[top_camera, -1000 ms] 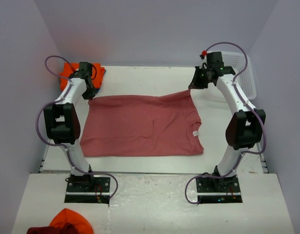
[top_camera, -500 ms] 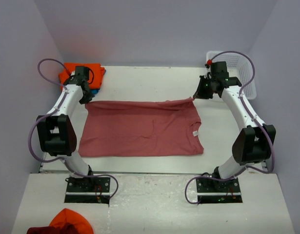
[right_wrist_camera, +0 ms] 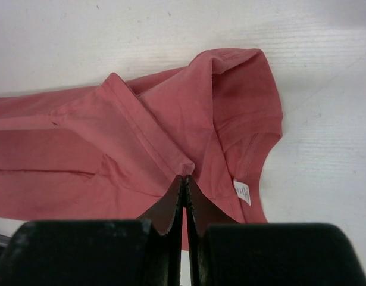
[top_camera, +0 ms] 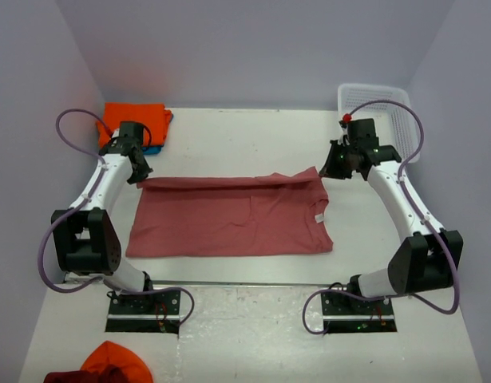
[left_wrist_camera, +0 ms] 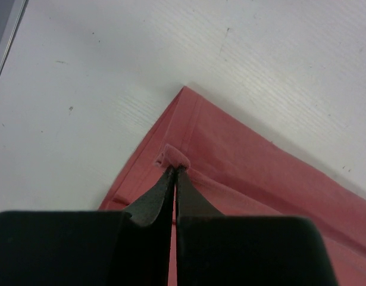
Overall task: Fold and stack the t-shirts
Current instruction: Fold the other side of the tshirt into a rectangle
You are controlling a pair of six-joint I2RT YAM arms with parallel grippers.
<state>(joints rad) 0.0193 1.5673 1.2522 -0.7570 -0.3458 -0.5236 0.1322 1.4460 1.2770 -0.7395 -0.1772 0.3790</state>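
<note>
The salmon-red t-shirt lies spread across the middle of the table, its small white tag at the right. Its far edge is lifted and turned over toward the near side. My left gripper is shut on the far left corner of the salmon-red t-shirt. At the far right corner my right gripper pinches a fold of the same t-shirt, with the tag on the near side of the fingertips. An orange t-shirt sits folded at the far left, a teal-blue one peeking out beneath it.
A white lattice basket stands at the far right corner behind the right arm. On the near ledge at the bottom left lie an orange cloth and a dark red cloth. Purple walls close in the table.
Both grippers have come toward the near side with the shirt's far edge, folding it over the body. The shirt now shows a narrower band.
</note>
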